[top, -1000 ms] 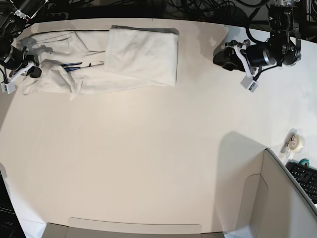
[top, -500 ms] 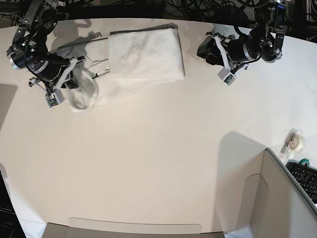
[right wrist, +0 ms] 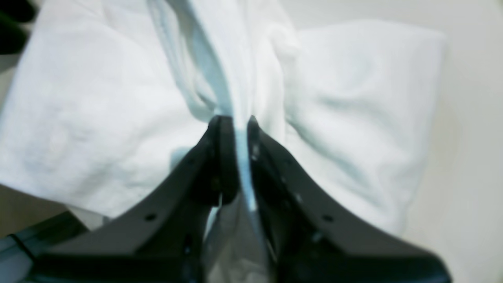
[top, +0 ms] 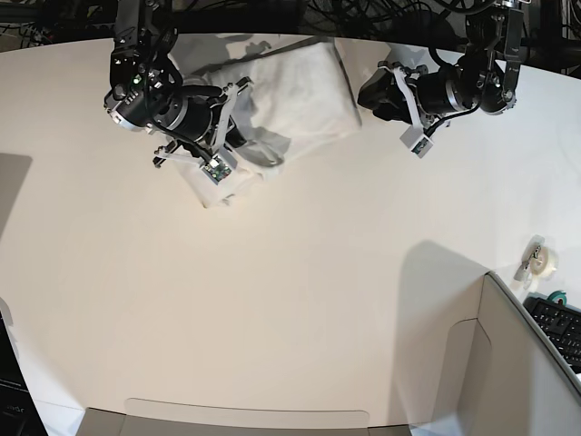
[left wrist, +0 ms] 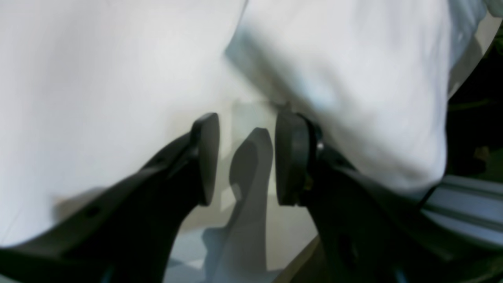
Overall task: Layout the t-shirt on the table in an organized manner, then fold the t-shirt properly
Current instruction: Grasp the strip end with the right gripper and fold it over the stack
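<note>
The white t-shirt (top: 300, 91) lies bunched and partly folded at the back of the table (top: 290, 291); its print is hidden. My right gripper (top: 241, 136) is shut on a fold of the shirt and holds it over the folded part. In the right wrist view, the right gripper (right wrist: 237, 125) pinches a ridge of the shirt (right wrist: 353, 118). My left gripper (top: 370, 91) is open, just right of the shirt's edge. In the left wrist view, the left gripper (left wrist: 245, 157) holds nothing, with the shirt (left wrist: 353, 78) just beyond its fingertips.
A tape roll (top: 542, 259) and a keyboard (top: 558, 327) sit at the right edge. A grey-white box panel (top: 508, 372) stands at the front right, and another (top: 245, 420) at the front edge. Cables (top: 381, 14) run behind the table.
My right gripper has carried the shirt's left part rightward, bunching it against the folded part. My left gripper has barely moved, beside the shirt's right edge.
</note>
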